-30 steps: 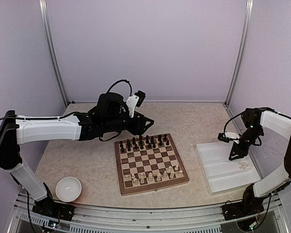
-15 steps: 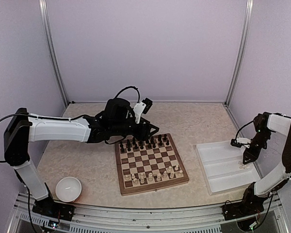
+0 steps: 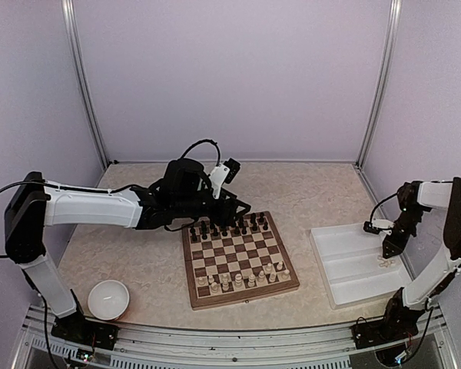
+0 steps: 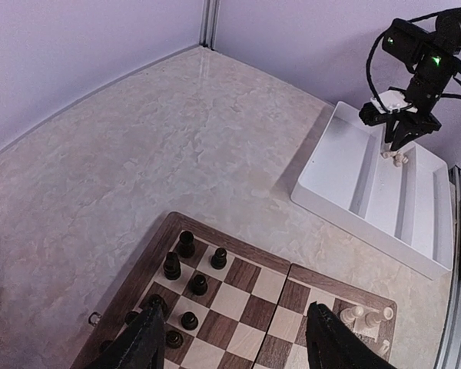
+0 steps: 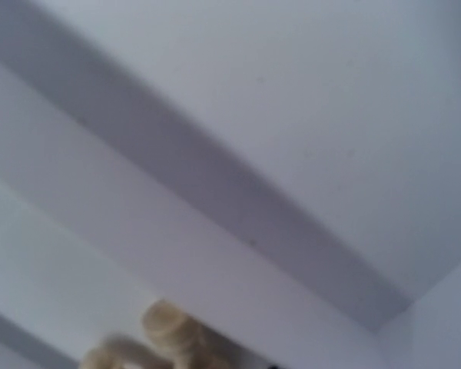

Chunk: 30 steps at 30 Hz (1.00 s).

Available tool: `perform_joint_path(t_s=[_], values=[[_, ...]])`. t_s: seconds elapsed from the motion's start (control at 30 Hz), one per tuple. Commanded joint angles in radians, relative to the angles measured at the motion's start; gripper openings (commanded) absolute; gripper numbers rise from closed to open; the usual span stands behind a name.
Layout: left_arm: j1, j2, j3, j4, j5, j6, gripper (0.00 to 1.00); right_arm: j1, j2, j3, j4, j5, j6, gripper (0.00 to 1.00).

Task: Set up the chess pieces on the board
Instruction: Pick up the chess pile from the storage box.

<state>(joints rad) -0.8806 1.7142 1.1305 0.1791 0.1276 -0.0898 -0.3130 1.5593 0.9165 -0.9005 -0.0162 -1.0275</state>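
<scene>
2 pincers: 1 above the board, 1 above the tray

On the bench (image 3: 138, 254), the board (image 3: 238, 257) carries dark chessmen (image 3: 227, 227) on its far rows and cream chess pieces (image 3: 246, 278) on its near rows. Beside it lies the white tray (image 3: 346, 269). The left pincer (image 4: 237, 311) hovers over the dark end, jaws wide, holding nothing. The right pincer (image 3: 386, 250) hangs just above stray chess pieces at the right end of the tray's middle compartment; I cannot tell its opening.

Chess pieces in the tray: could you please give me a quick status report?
Left gripper open above the board's dark pieces. Right gripper down over cream chess pieces in the white tray, grip unclear. Nothing seen blocking.
</scene>
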Motion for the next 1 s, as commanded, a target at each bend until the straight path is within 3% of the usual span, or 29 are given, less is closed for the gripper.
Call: perform_joint_path(t_s=[0.0,0.4,0.57,0.77,0.97], values=[[0.003,-0.042,-0.012,0.026,0.01,-0.008,0.62,-0.013,0.015,-0.016,0.007,0.003,-0.003,0.23],[-0.004,-0.051,-0.008,0.03,0.018,-0.024,0.62,-0.013,0.006,-0.116,0.064,0.074,-0.019,0.25],[-0.009,-0.051,0.006,0.031,0.029,-0.035,0.62,-0.014,-0.017,-0.08,0.013,0.019,-0.007,0.11],[-0.022,-0.021,0.072,0.04,0.06,-0.081,0.62,-0.012,-0.109,0.006,-0.097,-0.21,0.004,0.07],[-0.045,0.078,0.122,0.116,0.122,-0.269,0.6,0.057,-0.201,-0.007,-0.111,-0.438,-0.005,0.07]])
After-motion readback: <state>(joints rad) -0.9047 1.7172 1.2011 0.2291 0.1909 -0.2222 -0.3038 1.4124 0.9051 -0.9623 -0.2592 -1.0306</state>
